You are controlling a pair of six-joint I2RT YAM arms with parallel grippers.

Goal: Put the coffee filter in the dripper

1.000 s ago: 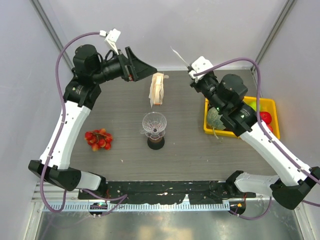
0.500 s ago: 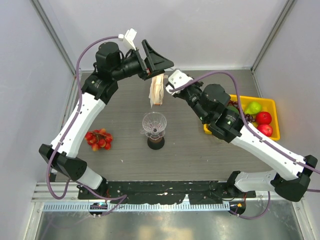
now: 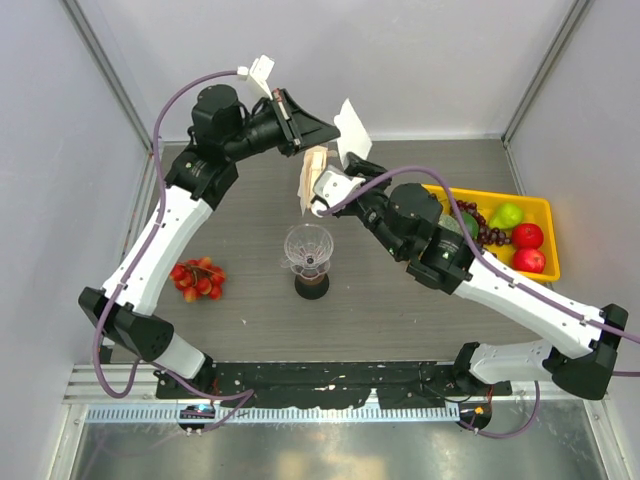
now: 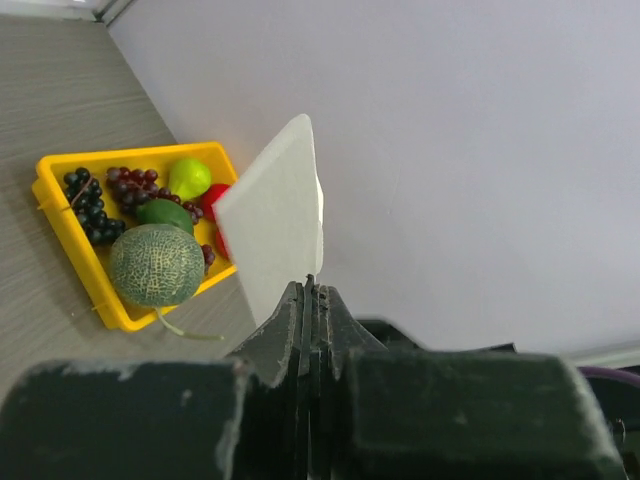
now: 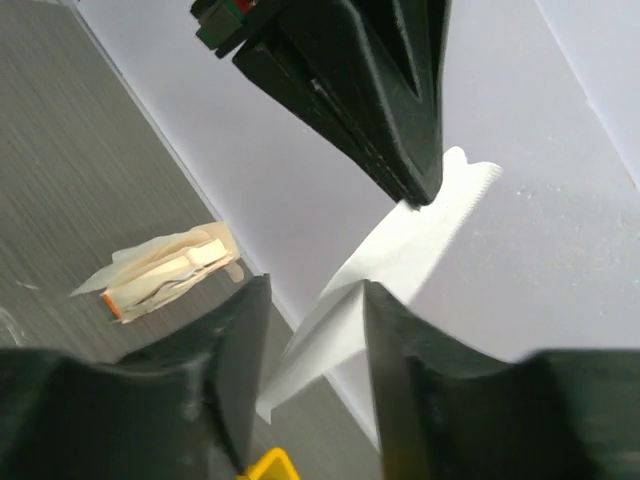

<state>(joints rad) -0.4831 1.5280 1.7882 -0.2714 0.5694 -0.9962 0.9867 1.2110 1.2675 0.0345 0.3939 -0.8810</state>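
Grey table [image 3: 400, 300] fills my top view | left end effector [image 3: 322, 130], upper centre, pinched tight on the coffee filter [image 3: 352, 125], holding it in the air | right end effector [image 5: 312, 300] just below, I see its jaws apart either side of the sheet | dripper [image 3: 308, 247] upright at frame centre, apart from the filter.

The filter [image 3: 352, 128] is seen as plain white. The dripper [image 3: 308, 247] is clear and ribbed, the cup [image 3: 312, 286] dark brown. Orange marks are borne by the beige-white packet [image 3: 315, 178]. The tray [image 3: 488, 194] is coloured yellow, the melon [image 4: 157, 264] netted grey-green, the table [image 3: 250, 310] streaked grey.
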